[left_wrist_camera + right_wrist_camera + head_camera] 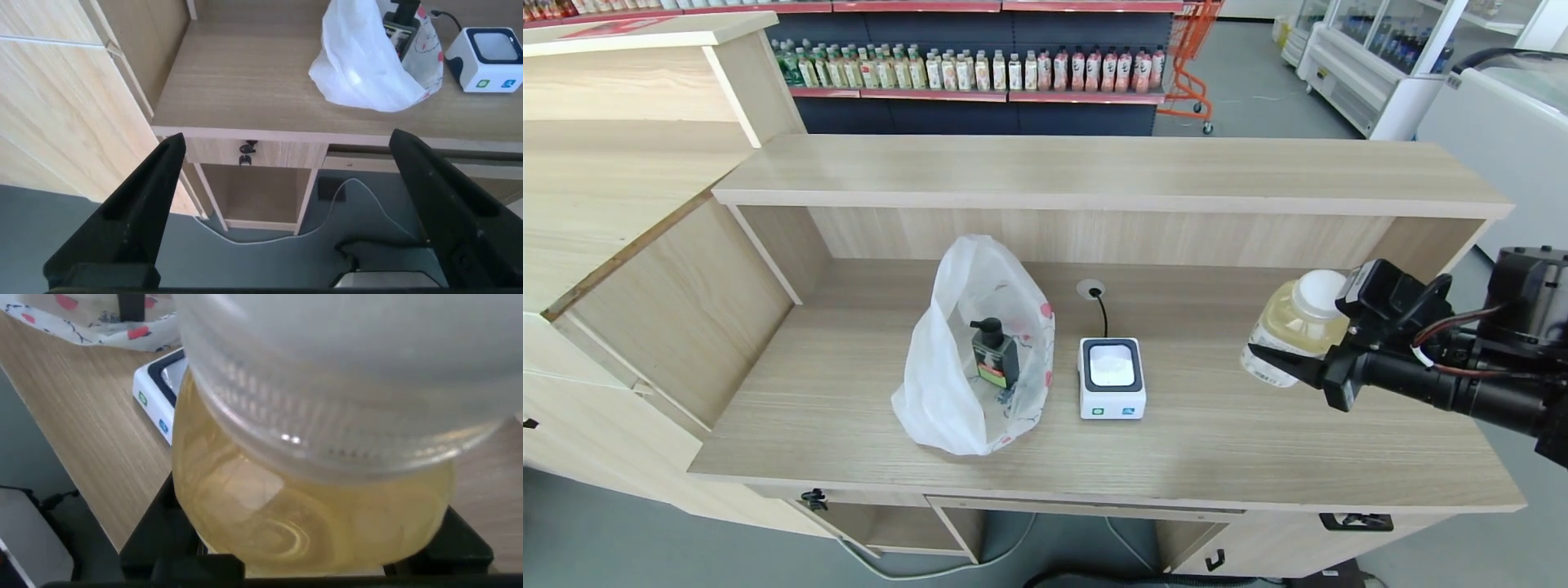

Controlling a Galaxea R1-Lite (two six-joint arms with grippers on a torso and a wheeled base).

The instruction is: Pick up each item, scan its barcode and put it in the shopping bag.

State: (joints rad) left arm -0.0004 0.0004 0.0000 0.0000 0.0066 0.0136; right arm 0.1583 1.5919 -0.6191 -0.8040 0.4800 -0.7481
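Holding a yellow-filled bottle point(1286, 331) clamped in the right gripper point(1300, 336) above the counter's point(1258, 457) right end, well apart from scanner point(1112, 377) and shopping bag point(943, 392); left gripper point(288, 145) jaws apart. Risks slipping through smooth round sides, or scanning with barcode turned away.

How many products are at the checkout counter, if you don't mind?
2: a pump bottle inside the shopping bag, a yellow drink bottle in the right gripper. More may be hidden.

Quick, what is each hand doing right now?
Left hand: open, empty.
Right hand: closed on the bottle.
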